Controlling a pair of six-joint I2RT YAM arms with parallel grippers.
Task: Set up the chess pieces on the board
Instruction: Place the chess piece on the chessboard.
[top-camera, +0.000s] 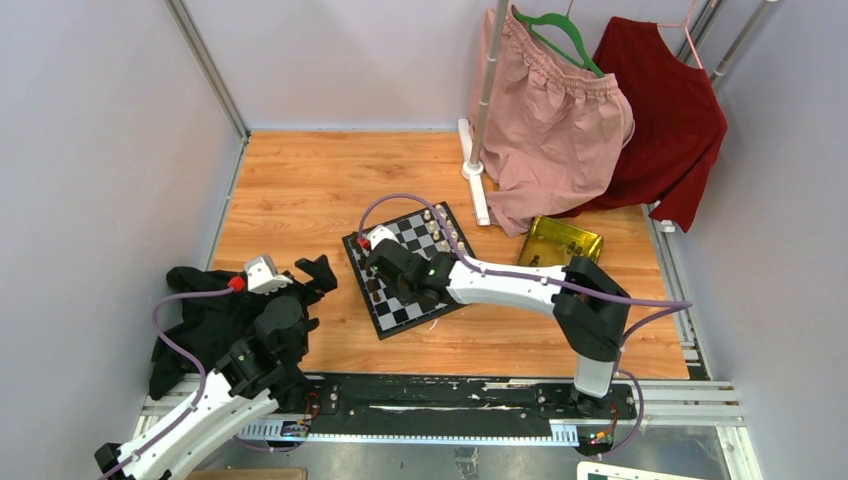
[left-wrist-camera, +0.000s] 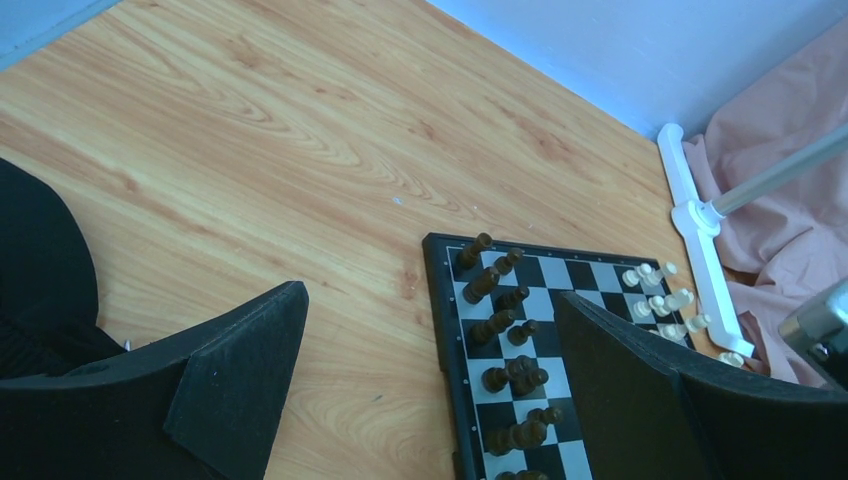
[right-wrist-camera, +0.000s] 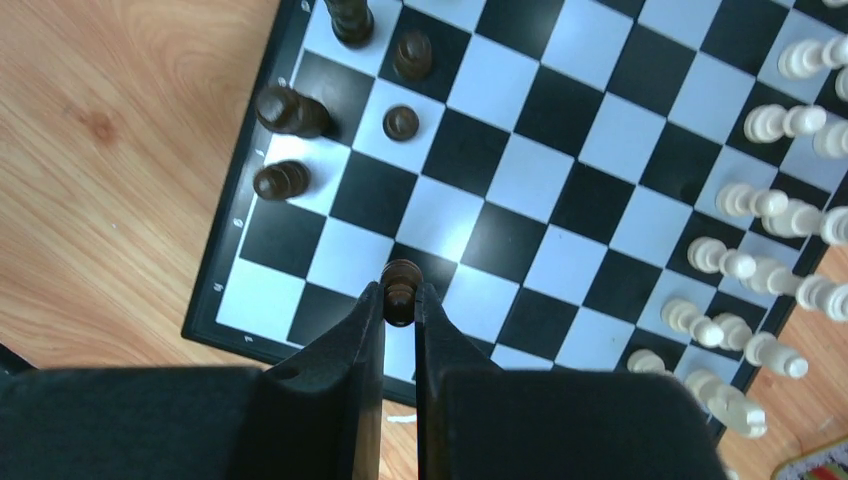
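Note:
The board (top-camera: 400, 315) lies on the wooden table; its black and white checks fill the right wrist view (right-wrist-camera: 520, 170). My right gripper (right-wrist-camera: 400, 300) is shut on a dark chess piece (right-wrist-camera: 401, 284) and holds it over the board's near rows. Several other dark pieces (right-wrist-camera: 290, 112) stand along the board's left edge. The left wrist view shows the same dark pieces (left-wrist-camera: 500, 290) in two rows. My left gripper (top-camera: 318, 272) stands open near the board's left side, above bare wood, nothing between its fingers (left-wrist-camera: 240, 365).
Cream-white pieces (right-wrist-camera: 760, 205) line the board's far side. A gold tray (top-camera: 560, 240) lies at the right. A white clothes rack base (top-camera: 472, 170) with pink and red garments (top-camera: 560, 120) stands behind. Black cloth (top-camera: 200, 320) lies by the left arm.

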